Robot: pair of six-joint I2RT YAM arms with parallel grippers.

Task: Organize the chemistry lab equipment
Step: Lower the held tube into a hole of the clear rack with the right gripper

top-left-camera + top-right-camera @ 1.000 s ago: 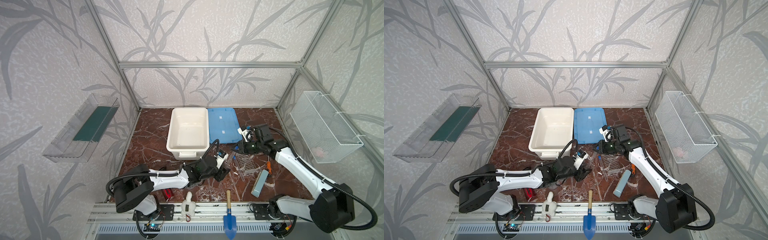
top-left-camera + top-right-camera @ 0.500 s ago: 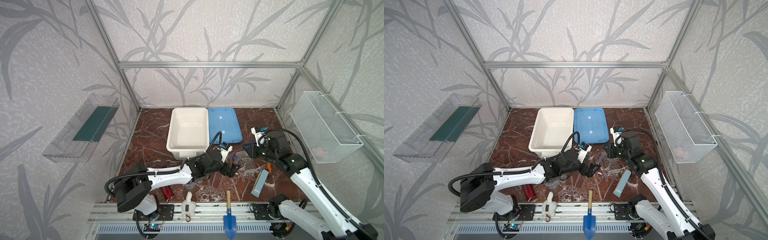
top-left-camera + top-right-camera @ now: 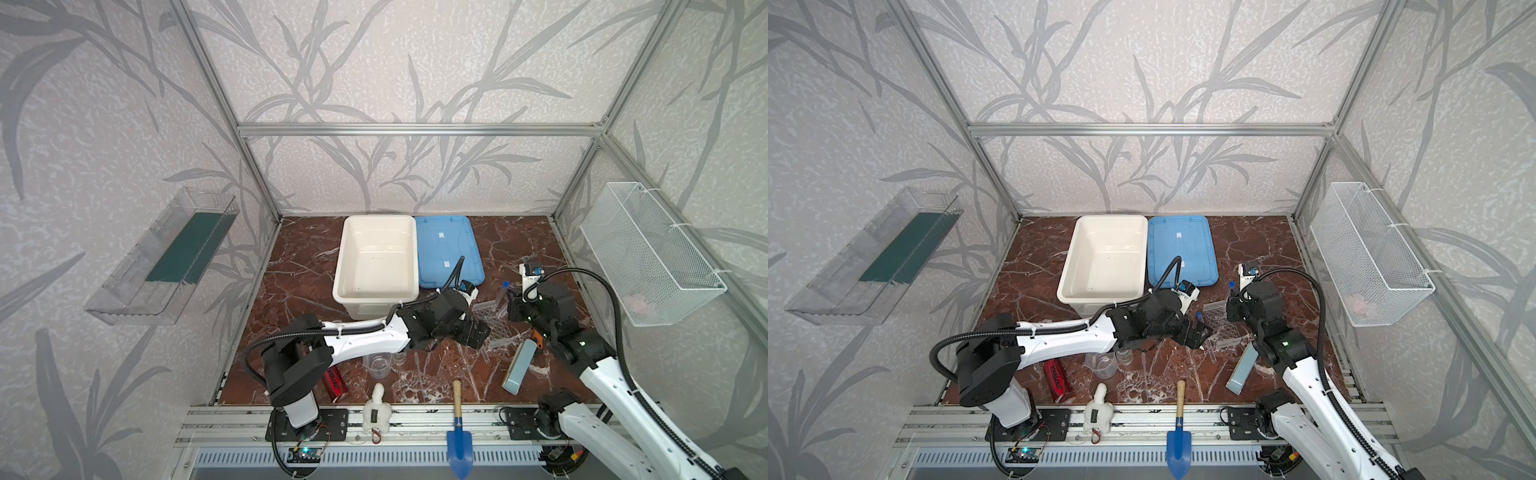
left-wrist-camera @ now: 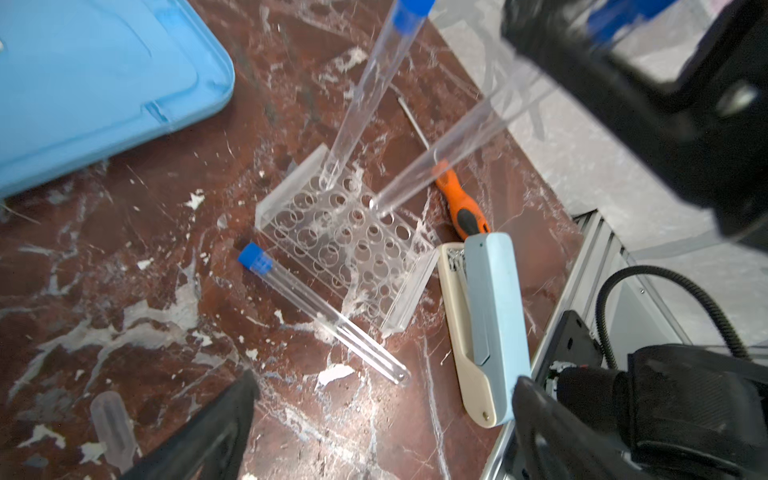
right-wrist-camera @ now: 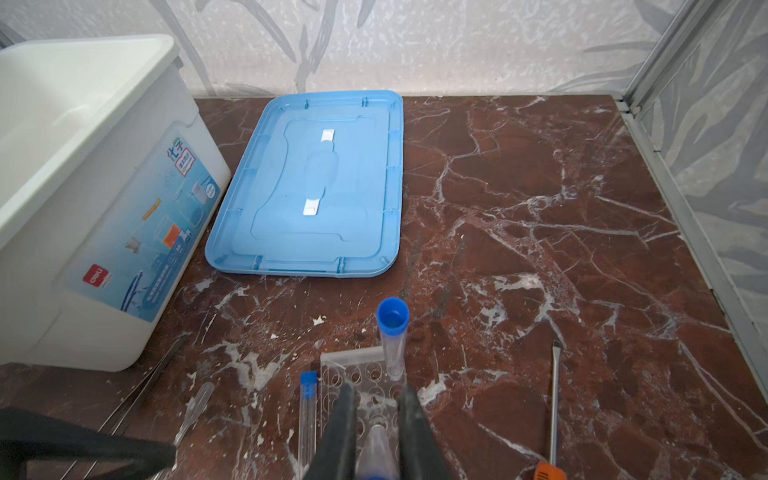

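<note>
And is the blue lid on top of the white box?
No, the blue lid lies flat on the table beside the white box, not on top of it.

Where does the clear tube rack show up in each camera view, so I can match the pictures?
In a top view: tube rack between the two arms, right of centre.
In a top view: same spot, nearer the middle.
Left wrist: between the lying capped tube and the pale blue stapler.
Right wrist: partly behind the right gripper.
Shared landmark: blue lid, just beyond the rack.
</note>
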